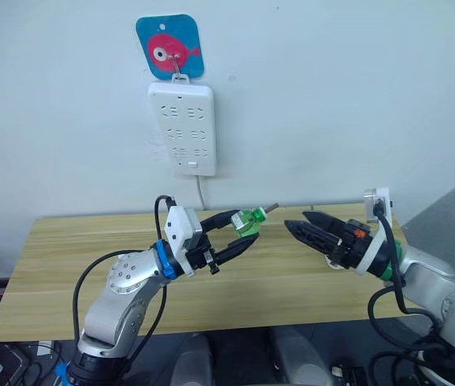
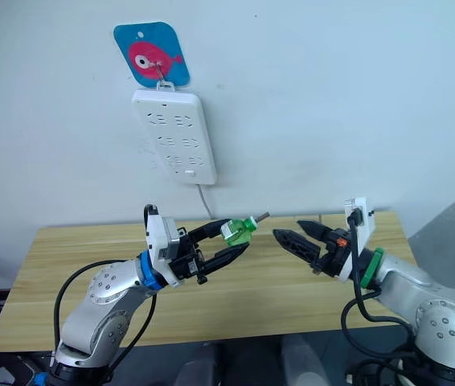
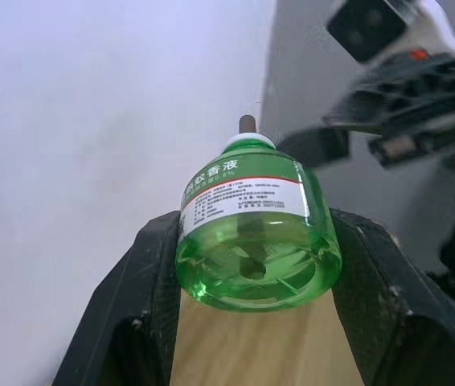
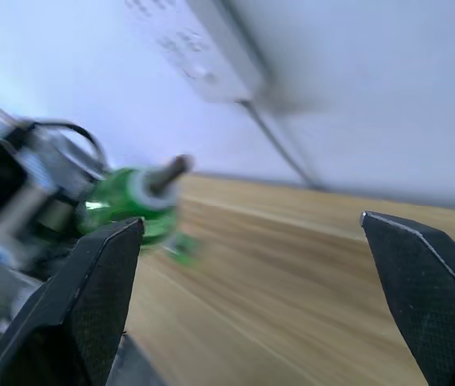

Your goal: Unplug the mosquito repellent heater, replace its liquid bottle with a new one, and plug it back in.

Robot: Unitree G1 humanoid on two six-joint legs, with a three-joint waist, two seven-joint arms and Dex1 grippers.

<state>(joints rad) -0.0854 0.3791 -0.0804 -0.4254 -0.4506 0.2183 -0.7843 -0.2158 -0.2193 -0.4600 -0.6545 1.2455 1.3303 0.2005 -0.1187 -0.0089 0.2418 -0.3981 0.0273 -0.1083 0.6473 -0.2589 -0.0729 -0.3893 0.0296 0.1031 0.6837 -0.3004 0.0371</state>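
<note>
My left gripper (image 1: pixel 247 227) is shut on a translucent green liquid bottle (image 1: pixel 252 221), held above the wooden table (image 1: pixel 292 281). The bottle (image 3: pixel 256 233) has a printed label, a white neck and a bare grey wick that points toward my right gripper (image 1: pixel 296 219). I cannot tell whether it is the new one. The right gripper stands open a short way from the wick tip, fingers aimed at the bottle (image 4: pixel 131 205) and nothing between them. The mosquito repellent heater is mostly hidden behind the right gripper.
A long white power strip (image 1: pixel 182 127) hangs on the wall from a hook on a blue plate with a pink fish. Its cable runs down behind the table. The wall stands close behind both grippers.
</note>
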